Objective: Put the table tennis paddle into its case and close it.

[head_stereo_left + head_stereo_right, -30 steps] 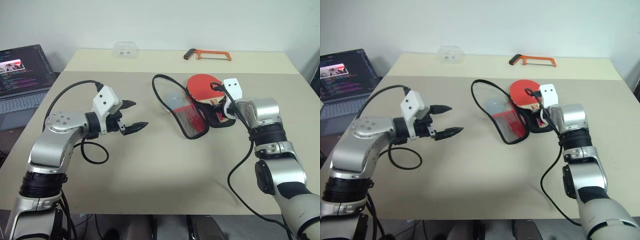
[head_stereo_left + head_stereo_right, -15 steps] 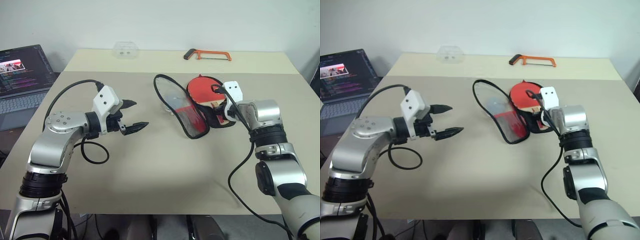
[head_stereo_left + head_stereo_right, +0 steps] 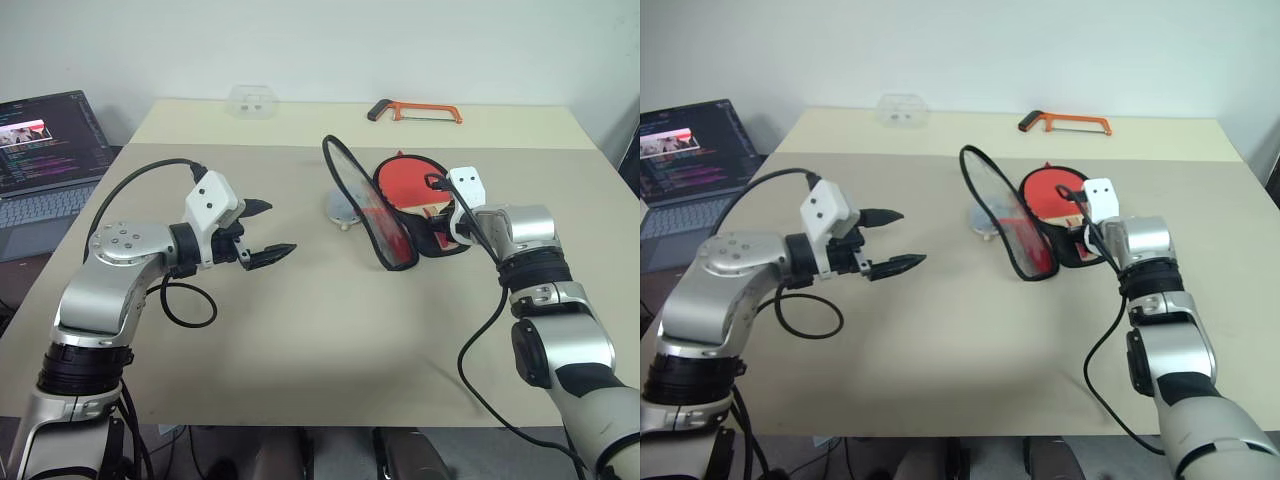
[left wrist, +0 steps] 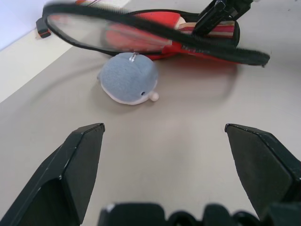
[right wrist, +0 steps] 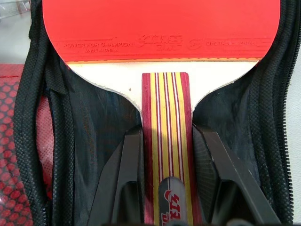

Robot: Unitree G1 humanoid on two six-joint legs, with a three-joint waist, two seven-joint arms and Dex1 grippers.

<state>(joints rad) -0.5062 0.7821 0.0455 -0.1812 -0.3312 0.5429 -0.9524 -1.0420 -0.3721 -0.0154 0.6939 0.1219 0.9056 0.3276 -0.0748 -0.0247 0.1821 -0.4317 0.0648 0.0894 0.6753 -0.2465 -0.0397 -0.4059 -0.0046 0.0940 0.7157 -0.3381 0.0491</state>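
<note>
Head view: right gripper [image 3: 447, 222] clamps table tennis paddle [image 3: 405, 182] handle, blade ahead inside open case [image 3: 385, 215], left gripper [image 3: 268, 231] spread empty, well apart; right wrist view: handle [image 5: 167, 155] between fingers [image 5: 124, 179].

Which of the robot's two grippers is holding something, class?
The right gripper: its fingers clamp the striped handle of the table tennis paddle over the open case. The left gripper hangs open, holding nothing.

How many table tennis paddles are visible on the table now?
1. The table tennis paddle lies in the open case, its handle between the right gripper fingers. Another might be hidden behind the raised flap.
</note>
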